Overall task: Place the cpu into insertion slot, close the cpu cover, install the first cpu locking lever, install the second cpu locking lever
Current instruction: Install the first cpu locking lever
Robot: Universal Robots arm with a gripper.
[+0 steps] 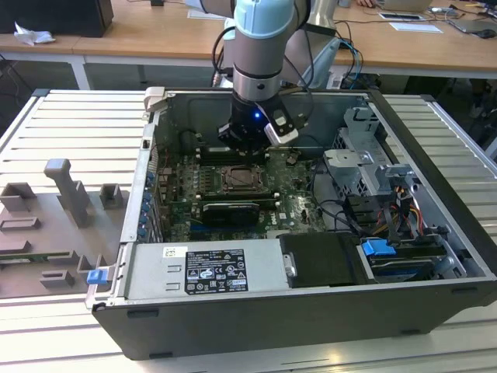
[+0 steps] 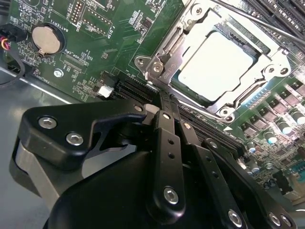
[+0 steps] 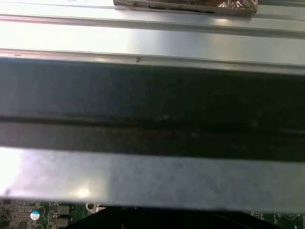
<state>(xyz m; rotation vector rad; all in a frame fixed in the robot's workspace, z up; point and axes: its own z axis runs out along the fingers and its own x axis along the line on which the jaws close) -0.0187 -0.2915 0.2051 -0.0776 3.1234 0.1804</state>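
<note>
1. Open PC case (image 1: 435,163) on a slatted metal bench (image 1: 70,116): the robot arm (image 1: 264,39) reaches down inside, gripper (image 1: 247,141) low over the green motherboard (image 1: 291,190), just behind the insertion slot (image 1: 242,180).
2. Second wrist view: cpu (image 2: 217,67) lies flat in the slot, cpu cover (image 2: 167,52) down around it, pale face showing thru the cut-out. Gripper's black fingers (image 2: 164,143) look drawn close together, nothing seen between them, tips beside the cover's hinge corner, not over the chip.
3. Room: tight. Case walls ring the board; rear wall close behind the arm.
4. Nearby: long black card (image 1: 231,210) just in front of the socket, drive cage (image 1: 373,167) and cables twd exterior view's right, power supply (image 1: 206,272) along the near edge. Coin cell (image 2: 46,39) well apart from the socket.
</note>
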